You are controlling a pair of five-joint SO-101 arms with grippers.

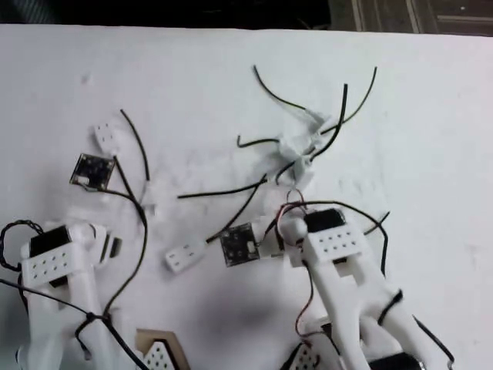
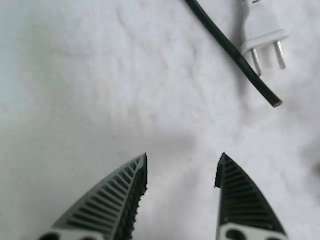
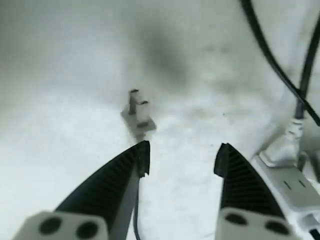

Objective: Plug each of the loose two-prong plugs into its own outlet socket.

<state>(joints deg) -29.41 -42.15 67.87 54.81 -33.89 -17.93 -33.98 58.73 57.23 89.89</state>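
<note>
Item 1. Left gripper (image 2: 183, 156): jaws spread wide with nothing between them, hanging over the bare white table (image 2: 75, 75). Well ahead of it, out past the line of one finger, we log a white two-prong plug (image 2: 261, 31) lying flat with its prongs turned back toward the gripper. A black cable (image 2: 225, 47) runs just beside that plug and ends in a cut tip.

Item 2. Right gripper (image 3: 184, 145): jaws likewise parted and empty. Just ahead of one fingertip we note a small grey plug (image 3: 138, 116), loose on the table, its two prongs pointing away from the gripper. Beside the other finger lies a white outlet strip (image 3: 295, 186) with a seated plug (image 3: 282, 147) in it; dark leads (image 3: 272, 60) trail off beyond.

Item 3. From the high view we count a tangle of white plugs (image 1: 302, 146) beyond the right arm, and a white socket block (image 1: 185, 257) between the two arms.
</note>
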